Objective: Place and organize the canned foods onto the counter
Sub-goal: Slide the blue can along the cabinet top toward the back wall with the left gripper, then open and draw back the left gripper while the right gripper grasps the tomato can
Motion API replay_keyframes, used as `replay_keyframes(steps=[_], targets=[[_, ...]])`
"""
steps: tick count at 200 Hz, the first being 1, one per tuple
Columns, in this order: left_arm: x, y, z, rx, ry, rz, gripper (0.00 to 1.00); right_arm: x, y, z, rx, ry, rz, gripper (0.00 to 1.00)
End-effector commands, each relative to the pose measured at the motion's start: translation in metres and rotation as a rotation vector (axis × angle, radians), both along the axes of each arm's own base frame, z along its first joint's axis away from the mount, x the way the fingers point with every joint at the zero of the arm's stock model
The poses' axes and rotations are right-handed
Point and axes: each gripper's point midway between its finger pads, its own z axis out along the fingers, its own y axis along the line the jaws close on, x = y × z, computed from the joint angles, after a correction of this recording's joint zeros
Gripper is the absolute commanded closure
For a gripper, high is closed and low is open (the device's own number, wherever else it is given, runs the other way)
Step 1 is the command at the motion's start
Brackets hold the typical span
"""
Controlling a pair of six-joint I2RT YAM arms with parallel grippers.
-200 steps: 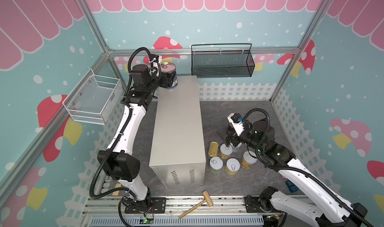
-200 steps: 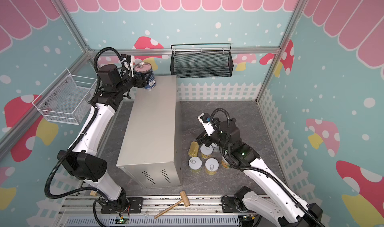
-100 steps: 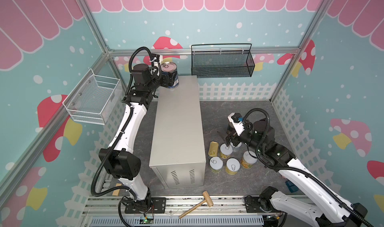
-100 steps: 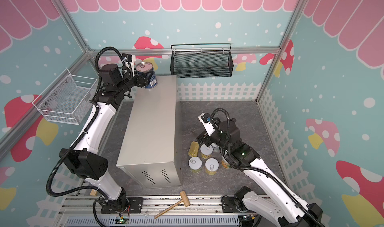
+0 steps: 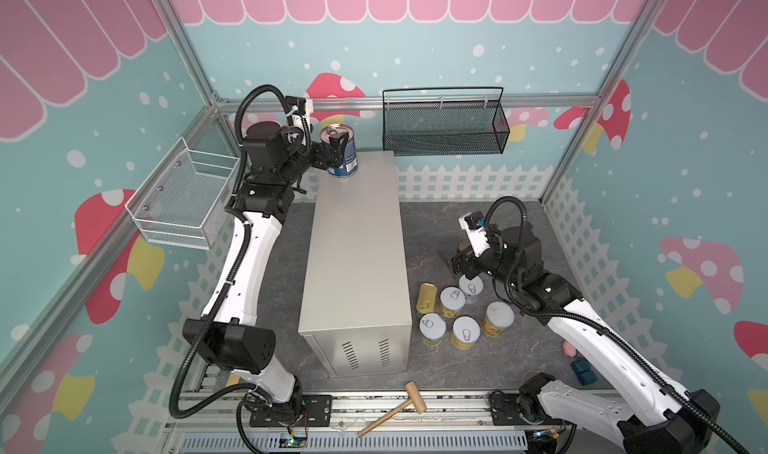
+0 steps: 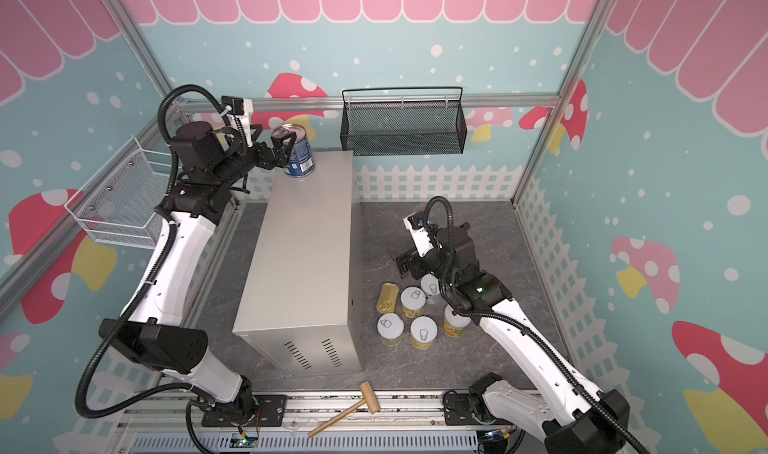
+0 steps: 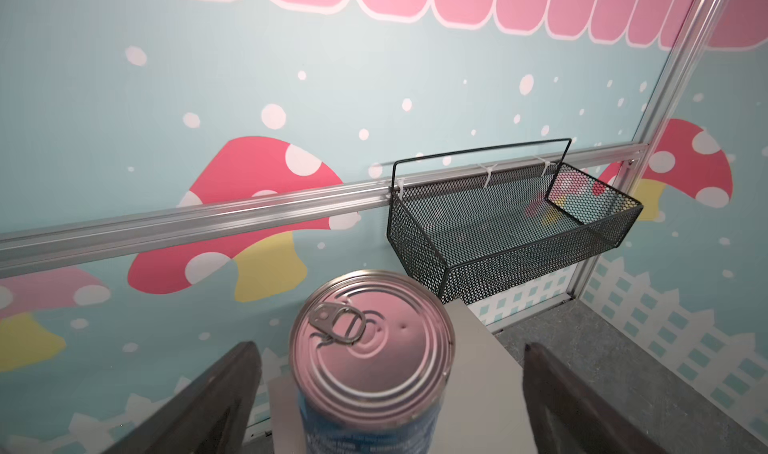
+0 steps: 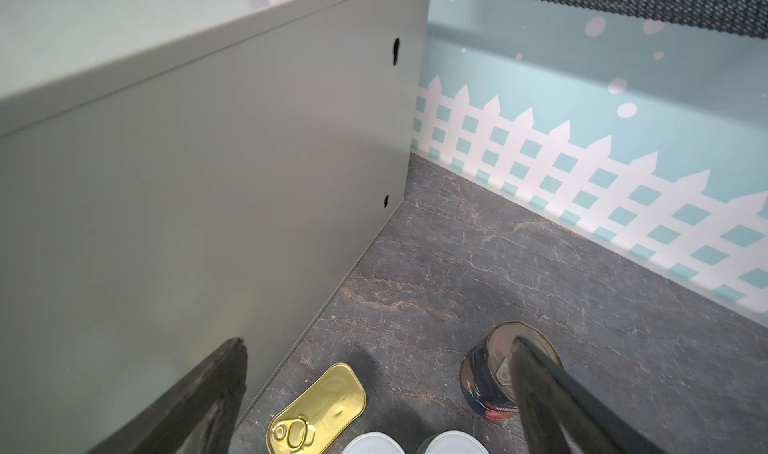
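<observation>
A tall blue-labelled can stands upright on the far left corner of the beige counter. My left gripper is open around it, and the left wrist view shows a gap between the can and each finger. Beside the counter on the floor lie a flat gold tin, a navy can and several short yellow cans. Just above the gold tin and navy can hangs my right gripper, open and empty.
A black mesh basket hangs on the back wall just past the counter's far end. A white wire basket hangs on the left wall. A wooden mallet lies at the front rail. Small pink and blue blocks sit at the right.
My left gripper has opened and let go of the blue can, which now stands on the counter's far corner. The right arm has moved a little.
</observation>
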Motion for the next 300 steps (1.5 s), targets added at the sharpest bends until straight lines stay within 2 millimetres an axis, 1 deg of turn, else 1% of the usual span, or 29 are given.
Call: replay_keyframes(steps=[1, 22, 36, 51, 75, 96, 112, 133, 156, 185, 214, 265, 292, 300], targets=[[-0.042, 0.013, 0.01, -0.001, 0.022, 0.038, 0.01, 0.014, -0.018, -0.009, 0.058, 0.095, -0.072, 0.0], [-0.072, 0.015, 0.001, -0.02, 0.089, 0.036, 0.01, 0.034, -0.048, -0.027, 0.074, 0.179, -0.18, 0.0], [-0.094, 0.013, -0.007, -0.031, 0.141, 0.017, 0.01, 0.044, -0.059, -0.041, 0.073, 0.235, -0.217, 0.01], [-0.116, 0.012, -0.015, -0.035, 0.18, -0.003, 0.01, 0.053, -0.065, -0.057, 0.062, 0.277, -0.238, 0.01], [-0.146, 0.012, -0.031, -0.027, 0.225, -0.016, 0.01, 0.066, -0.075, -0.085, 0.036, 0.334, -0.285, 0.0], [-0.165, 0.012, -0.044, -0.023, 0.232, -0.024, 0.01, 0.079, -0.082, -0.104, 0.026, 0.369, -0.326, 0.0], [-0.175, 0.013, -0.053, -0.019, 0.244, -0.025, 0.01, 0.09, -0.086, -0.12, 0.008, 0.404, -0.357, 0.0], [-0.182, 0.014, -0.065, -0.01, 0.257, -0.024, 0.01, 0.101, -0.089, -0.142, -0.013, 0.439, -0.392, 0.01], [-0.185, 0.013, -0.073, -0.003, 0.266, -0.03, 0.01, 0.11, -0.092, -0.158, -0.021, 0.452, -0.422, 0.01], [-0.188, 0.015, -0.075, -0.003, 0.252, -0.02, 0.01, 0.119, -0.086, -0.173, -0.007, 0.46, -0.409, 0.01], [-0.19, 0.014, -0.077, -0.014, 0.243, -0.028, 0.01, 0.126, -0.088, -0.184, -0.028, 0.458, -0.425, 0.09], [-0.187, 0.012, -0.084, -0.024, 0.247, -0.035, 0.01, 0.133, -0.085, -0.185, -0.03, 0.426, -0.413, 0.22], [-0.186, 0.011, -0.087, -0.028, 0.254, -0.04, 0.01, 0.131, -0.082, -0.178, -0.022, 0.402, -0.4, 0.31], [-0.186, 0.011, -0.087, -0.028, 0.254, -0.041, 0.01, 0.131, -0.081, -0.173, -0.015, 0.388, -0.393, 0.34]])
